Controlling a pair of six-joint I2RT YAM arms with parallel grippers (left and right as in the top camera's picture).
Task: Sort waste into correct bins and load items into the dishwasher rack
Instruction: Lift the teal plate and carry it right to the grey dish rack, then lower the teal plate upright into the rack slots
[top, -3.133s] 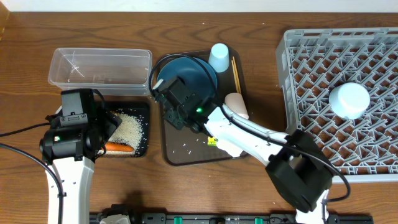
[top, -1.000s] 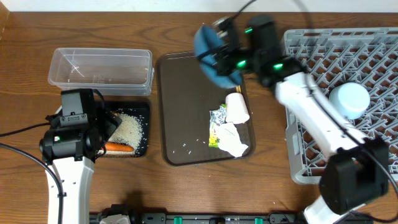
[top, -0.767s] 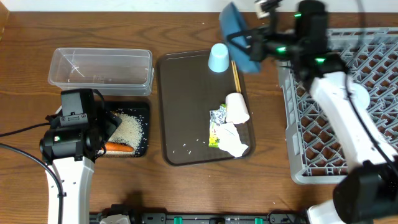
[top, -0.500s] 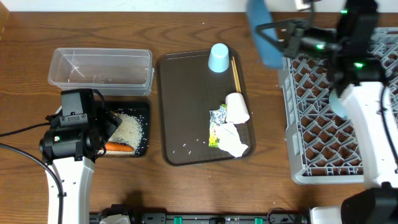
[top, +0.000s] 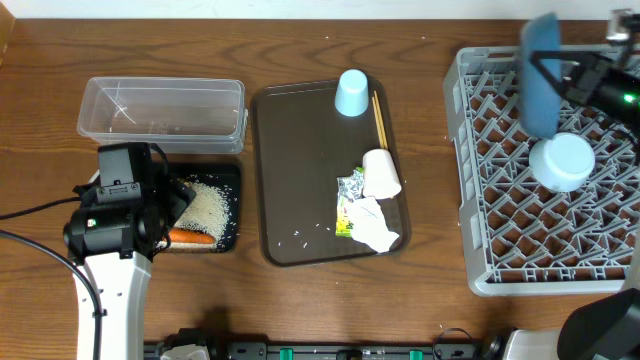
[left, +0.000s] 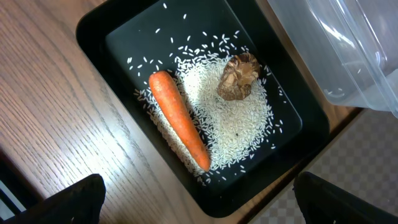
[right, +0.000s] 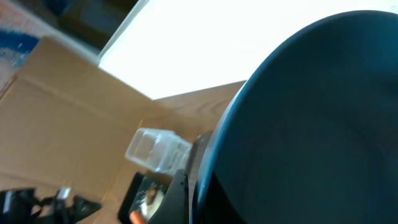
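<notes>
The table (top: 300, 300) is brown wood with the grain running left to right; a pale strip lines the top edge of the overhead frame. In the right wrist view the background is washed out white above, with cardboard (right: 68, 106) at the left.

The rack (top: 500, 230) fills the right of the overhead frame. Above its upper part the bowl (top: 541, 75) stands on edge, so it shows as a narrow blue slab whose long axis runs up and down the frame. The right gripper (top: 556, 72) is clamped on its rim from the right; the right wrist view shows a finger (right: 177, 196) on each side of the rim. A small bowl (top: 562, 162) sits mouth down in the rack just below it.

On the brown tray (top: 300, 160) at centre, a blue cup (top: 351, 92) stands mouth down at the top. The chopsticks (top: 380, 120) beside it point up and down the frame. Lower right lie a white cup (top: 381, 172) on its side, a wrapper (top: 349, 190) and napkins (top: 375, 230).

The clear tub (top: 160, 108) is at upper left, the black tray (left: 99, 37) just below it. The left gripper (left: 202, 208) hangs over this tray with its jaws wide apart, holding nothing. In its view the carrot (left: 179, 118) runs from upper left, thick end, to lower right, tip, across the rice (left: 233, 124), with the lump (left: 238, 76) to its right.
</notes>
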